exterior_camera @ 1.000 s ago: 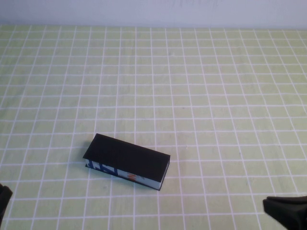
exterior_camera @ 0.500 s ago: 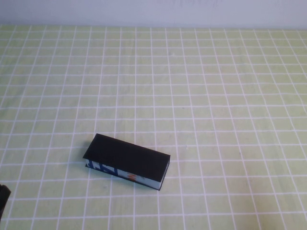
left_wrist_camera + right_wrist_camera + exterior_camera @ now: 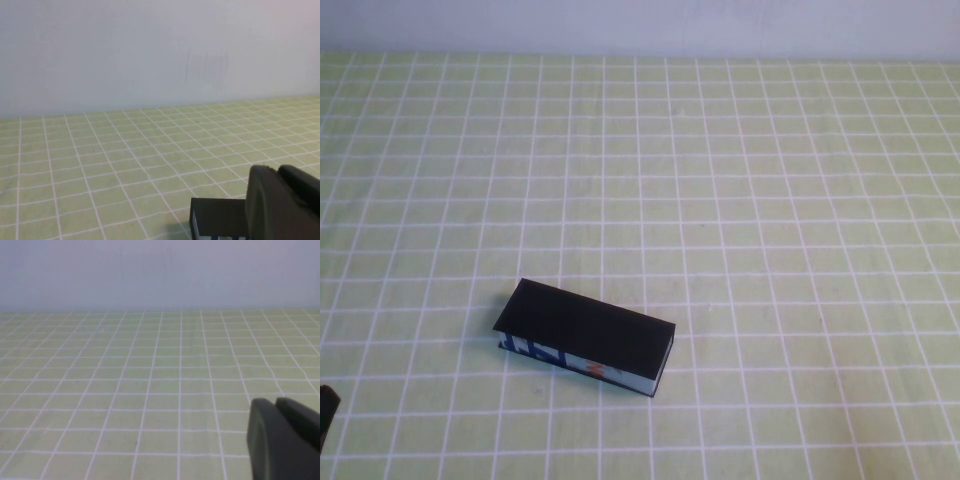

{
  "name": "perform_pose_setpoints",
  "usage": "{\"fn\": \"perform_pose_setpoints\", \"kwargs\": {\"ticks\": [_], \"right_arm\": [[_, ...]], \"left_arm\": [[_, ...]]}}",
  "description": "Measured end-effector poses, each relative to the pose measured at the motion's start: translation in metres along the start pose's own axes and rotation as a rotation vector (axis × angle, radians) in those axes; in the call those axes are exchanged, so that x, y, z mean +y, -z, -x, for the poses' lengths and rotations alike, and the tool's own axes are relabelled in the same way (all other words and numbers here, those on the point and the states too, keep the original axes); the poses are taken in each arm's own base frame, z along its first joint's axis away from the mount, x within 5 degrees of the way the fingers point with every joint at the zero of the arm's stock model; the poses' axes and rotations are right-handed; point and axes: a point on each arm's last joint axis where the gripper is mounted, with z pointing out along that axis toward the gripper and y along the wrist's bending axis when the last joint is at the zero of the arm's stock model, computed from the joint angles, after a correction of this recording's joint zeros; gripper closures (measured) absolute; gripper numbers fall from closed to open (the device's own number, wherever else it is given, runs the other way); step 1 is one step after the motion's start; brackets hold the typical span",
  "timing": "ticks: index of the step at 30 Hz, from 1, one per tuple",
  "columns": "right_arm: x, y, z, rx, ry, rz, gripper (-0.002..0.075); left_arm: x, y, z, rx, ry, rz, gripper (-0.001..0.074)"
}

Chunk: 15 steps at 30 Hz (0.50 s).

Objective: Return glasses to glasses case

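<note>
Right pincer [image 3: 285, 440] being withdrawn, gone from high view; left pincer [image 3: 280, 205] parked at tabletop [image 3: 770, 200] edge; both pincers shut; case [image 3: 585, 335] lying closed, glasses unseen, task likely done

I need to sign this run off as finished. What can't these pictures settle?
- Glasses: in no view; the shut case hides its inside.
- Left gripper: cut off by the left wrist view's edge.
- Right gripper: cut off likewise in the right wrist view, absent from the high view.

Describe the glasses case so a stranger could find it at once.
On the green checked tablecloth, look near the front, left of centre. The glasses case is a closed black box lying at a slant, alone there, with a blue-white patterned side. The left gripper sits at the front-left corner; the right gripper is off the high view.
</note>
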Motion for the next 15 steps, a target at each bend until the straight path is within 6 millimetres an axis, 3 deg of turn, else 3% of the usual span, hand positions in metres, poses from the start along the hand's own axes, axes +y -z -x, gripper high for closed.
{"fn": "perform_pose_setpoints", "kwargs": {"ticks": [8, 15], "right_arm": [[0.001, 0.0, -0.002, 0.022, -0.027, 0.013, 0.0737], [0.0, 0.002, -0.018, 0.196, -0.033, 0.0, 0.0737]], "left_arm": [[0.0, 0.0, 0.0, 0.0, 0.0, 0.002, 0.0737], [0.001, 0.0, 0.0, -0.001, 0.0, 0.008, 0.0737]]}}
